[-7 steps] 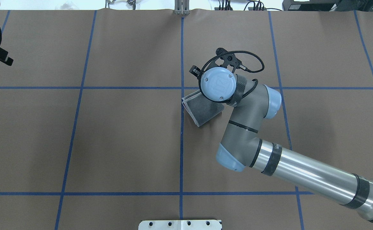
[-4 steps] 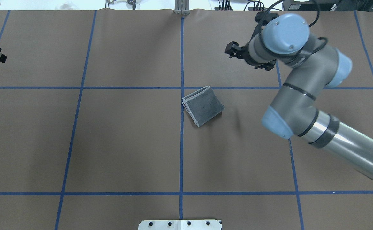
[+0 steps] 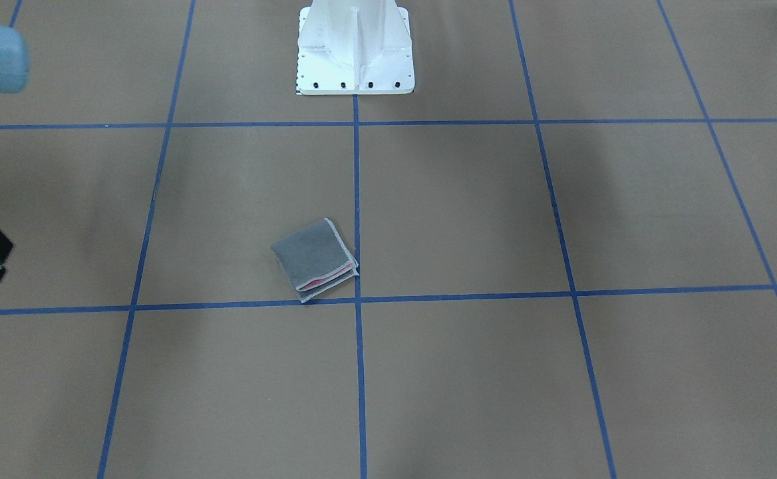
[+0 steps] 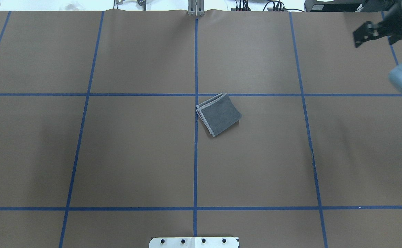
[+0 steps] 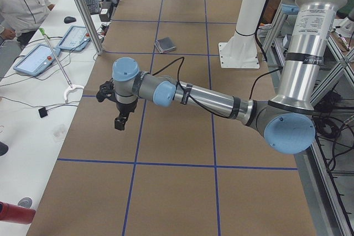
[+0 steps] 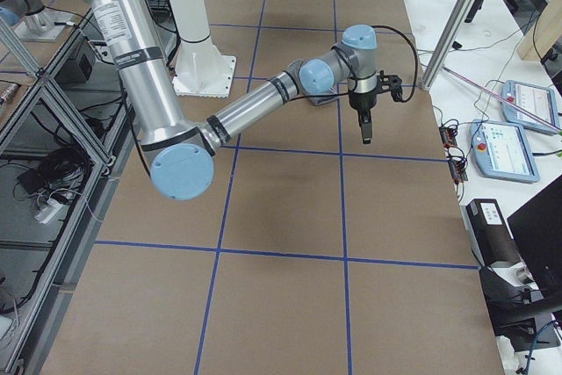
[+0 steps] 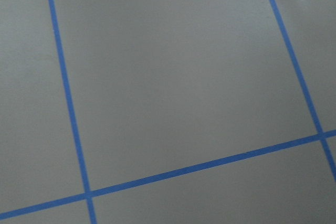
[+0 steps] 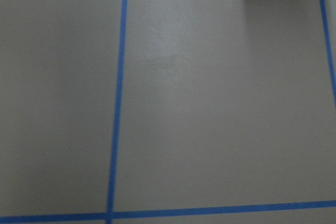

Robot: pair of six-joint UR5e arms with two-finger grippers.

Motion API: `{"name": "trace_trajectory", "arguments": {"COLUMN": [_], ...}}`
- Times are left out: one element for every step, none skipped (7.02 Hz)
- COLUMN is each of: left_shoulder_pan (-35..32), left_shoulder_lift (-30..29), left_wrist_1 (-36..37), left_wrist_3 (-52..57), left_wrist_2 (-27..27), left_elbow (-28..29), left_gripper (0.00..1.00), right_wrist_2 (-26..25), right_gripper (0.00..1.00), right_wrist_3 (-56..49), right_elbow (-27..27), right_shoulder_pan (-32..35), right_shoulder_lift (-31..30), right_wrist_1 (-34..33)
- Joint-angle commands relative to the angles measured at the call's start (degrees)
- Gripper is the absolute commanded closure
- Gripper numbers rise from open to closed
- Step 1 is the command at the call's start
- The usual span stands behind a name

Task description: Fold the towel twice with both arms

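**Folded towel sits mid-worktop, both hands well clear**

The small square terry towel (image 4: 219,114), grey face up with a light grey hem, lies folded on the brown paper-covered worktop (image 4: 135,155). One corner meets the centre blue tape line (image 4: 196,165) and another reaches a cross line. The front-facing camera catches what the overhead misses: a sliver of pink between the layers at the open edge.

Overhead, the black two-finger right hand (image 4: 361,34) hovers at the far right corner, well apart from the towel. It is blurred, so I cannot tell how wide its fingers stand. The left hand (image 5: 119,121) shows only in the left side view, pointing down over the worktop's left end, and its opening cannot be told either. Both wrist cameras give mostly brown surface and tape.

Open worktop surrounds the towel on all sides. The white bolted pedestal base (image 3: 355,53) stands at the robot's edge. A person in a pale hoodie (image 5: 19,4) is at the white side bench (image 5: 33,109).
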Motion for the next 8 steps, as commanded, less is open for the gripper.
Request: {"name": "trace_trajectory", "arguments": {"left_shoulder_pan": [-7.1, -8.6, -8.79, -9.49, -9.67, -9.67, -10.28, -10.11], "left_shoulder_lift": [-0.04, -0.04, -0.04, -0.04, 0.48, 2.4, 6.77, 10.99], "left_wrist_1": [2.04, 5.97, 7.75, 15.51, 17.94, 18.05, 14.75, 9.93], "left_wrist_3": [10.91, 11.29, 14.69, 18.64, 18.5, 18.41, 18.5, 15.63], "left_wrist_2": [-0.03, -0.03, 0.06, 0.32, 0.75, 0.67, -0.72, 0.14], "left_elbow": [5.84, 5.86, 6.73, 7.26, 7.44, 6.92, 4.56, 1.14], "left_gripper": [0.0, 0.0, 0.0, 0.0, 0.0, 0.0, 0.0, 0.0], "right_wrist_2": [8.08, 9.32, 9.51, 11.95, 11.8, 11.79, 12.14, 12.15], "right_gripper": [0.0, 0.0, 0.0, 0.0, 0.0, 0.0, 0.0, 0.0], "right_wrist_3": [-21.27, -24.91, -26.25, -26.27, -26.35, -26.09, -25.48, -25.39], "right_elbow": [-0.15, 0.03, -0.06, -0.15, 0.81, 0.73, -0.84, -1.2], "right_shoulder_pan": [13.49, 16.51, 18.36, 18.47, 18.47, 18.47, 18.38, 18.38], "right_shoulder_lift": [-9.66, -13.61, -16.0, -15.41, -16.97, -19.51, -20.32, -20.24], "right_wrist_1": [-0.86, -1.04, -1.82, -9.84, -11.22, -5.67, -1.87, -1.48]}}
